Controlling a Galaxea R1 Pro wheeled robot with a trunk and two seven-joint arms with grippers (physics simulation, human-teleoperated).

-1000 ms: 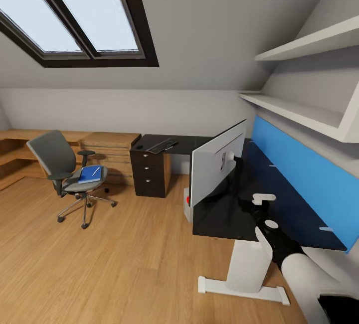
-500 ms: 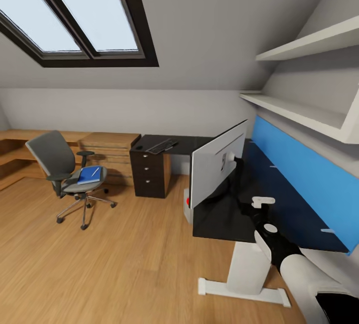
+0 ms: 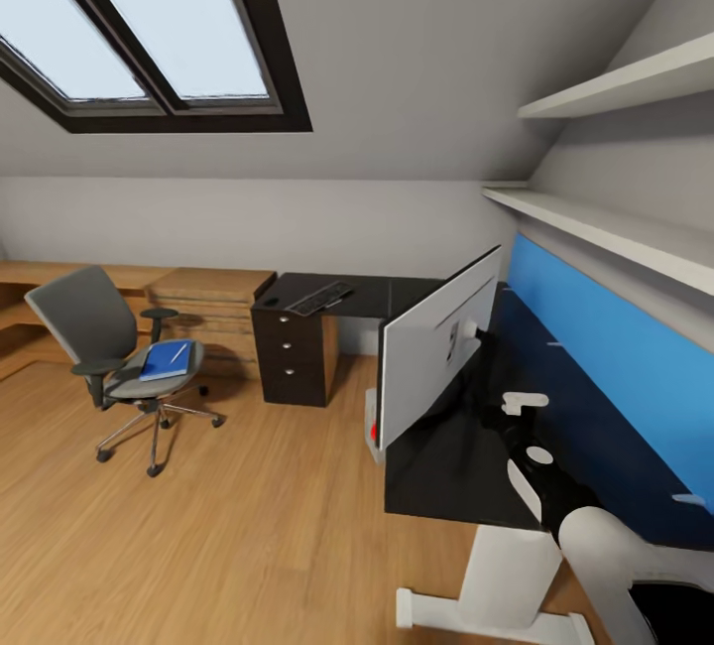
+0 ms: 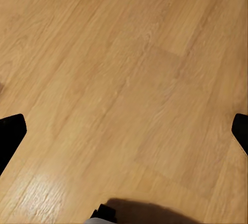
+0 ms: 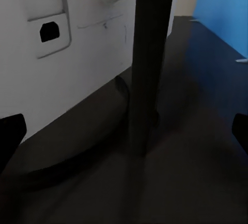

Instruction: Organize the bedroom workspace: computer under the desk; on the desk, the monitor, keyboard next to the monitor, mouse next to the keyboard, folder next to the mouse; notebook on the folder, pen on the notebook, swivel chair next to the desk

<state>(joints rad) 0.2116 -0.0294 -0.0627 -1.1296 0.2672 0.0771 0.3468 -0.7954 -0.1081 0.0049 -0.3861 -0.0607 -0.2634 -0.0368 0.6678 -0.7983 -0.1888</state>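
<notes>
We are standing at the glossy black tabletop (image 3: 466, 456), where the wide white-backed monitor (image 3: 436, 347) is resting upright; next we are needing to fetch the flat blue folder (image 3: 164, 360) from the grey chair (image 3: 109, 347). Our right gripper (image 5: 124, 131) is hovering spread wide and empty behind the monitor stand, our left gripper (image 4: 124, 131) likewise over the wood floor (image 4: 124, 79).

R arm (image 3: 585, 526) extended fwd, low.
R gripper (image 5: 124, 131) fingers spread wide, nothing between; L gripper (image 4: 124, 131) likewise agape, aimed down.

light: skylight (image 3: 149, 20) daylight | shadows: soft | wrist views blurred (slightly)
</notes>
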